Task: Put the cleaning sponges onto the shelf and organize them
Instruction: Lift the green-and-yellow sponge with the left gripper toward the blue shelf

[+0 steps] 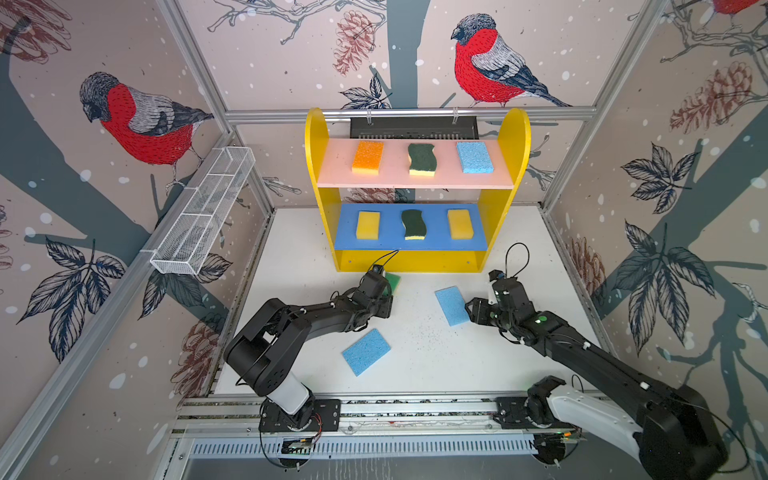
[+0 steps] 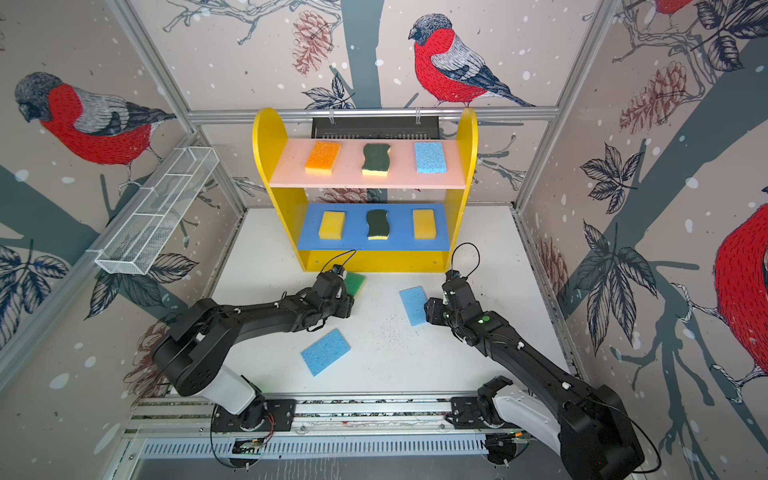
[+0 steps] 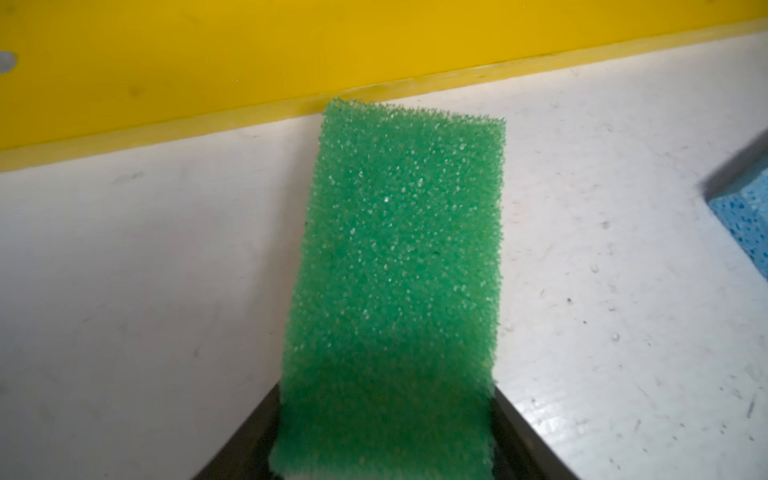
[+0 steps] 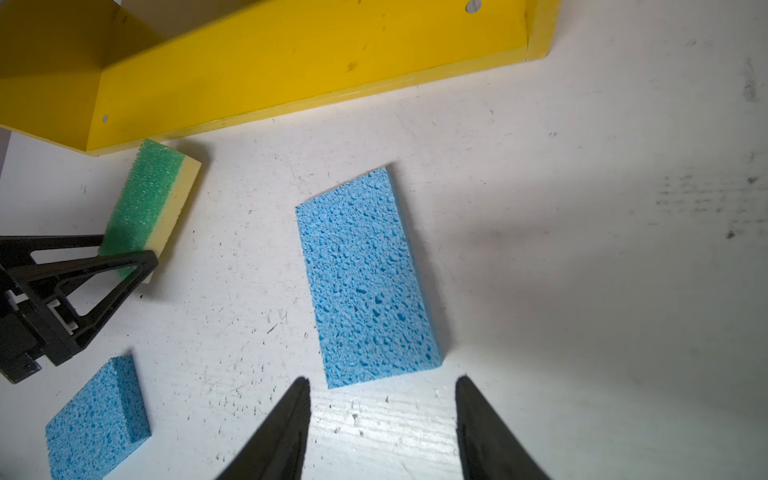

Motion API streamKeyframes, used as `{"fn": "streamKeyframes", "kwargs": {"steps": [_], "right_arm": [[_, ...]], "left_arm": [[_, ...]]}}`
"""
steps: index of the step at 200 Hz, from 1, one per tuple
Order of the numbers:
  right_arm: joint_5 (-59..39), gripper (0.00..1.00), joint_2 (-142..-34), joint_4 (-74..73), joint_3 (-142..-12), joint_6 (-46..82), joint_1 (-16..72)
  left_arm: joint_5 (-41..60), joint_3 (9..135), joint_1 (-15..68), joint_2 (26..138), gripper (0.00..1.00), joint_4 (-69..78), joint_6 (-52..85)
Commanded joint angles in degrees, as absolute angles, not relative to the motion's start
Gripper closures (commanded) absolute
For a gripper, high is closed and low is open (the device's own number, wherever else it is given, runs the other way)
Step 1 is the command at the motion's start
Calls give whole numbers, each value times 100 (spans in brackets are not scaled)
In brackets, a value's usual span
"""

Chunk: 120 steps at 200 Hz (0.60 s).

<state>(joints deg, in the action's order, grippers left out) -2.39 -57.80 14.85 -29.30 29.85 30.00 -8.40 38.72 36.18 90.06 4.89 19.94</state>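
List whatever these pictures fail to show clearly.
shelf: base board's top, both top views, hidden under the blue board.
green sponge: both top views, mostly covered by the left arm.
left gripper: left wrist view, sponge covers the jaws' tips; whether they pinch yet, cannot tell.
blue sponge: left wrist view, cut off by the frame edge.

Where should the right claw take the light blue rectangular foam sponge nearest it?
Pinch the light blue rectangular foam sponge across its short width, from above at its near end: it lies flat, lengthwise in line with the open right claw.
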Motion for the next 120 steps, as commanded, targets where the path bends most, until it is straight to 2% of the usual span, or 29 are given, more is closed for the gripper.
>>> {"fn": "streamKeyframes", "kwargs": {"steps": [1, 120], "right_arm": [[-342, 43, -5783, 1306, -2879, 2945, 3000], [-484, 43, -5792, 1230, -2806, 2985, 2999]], "left_arm": [[-1244, 3751, 3551, 8802, 34, 440, 2232], [-1616, 3759, 2958, 8520, 33, 413, 1902]]}}
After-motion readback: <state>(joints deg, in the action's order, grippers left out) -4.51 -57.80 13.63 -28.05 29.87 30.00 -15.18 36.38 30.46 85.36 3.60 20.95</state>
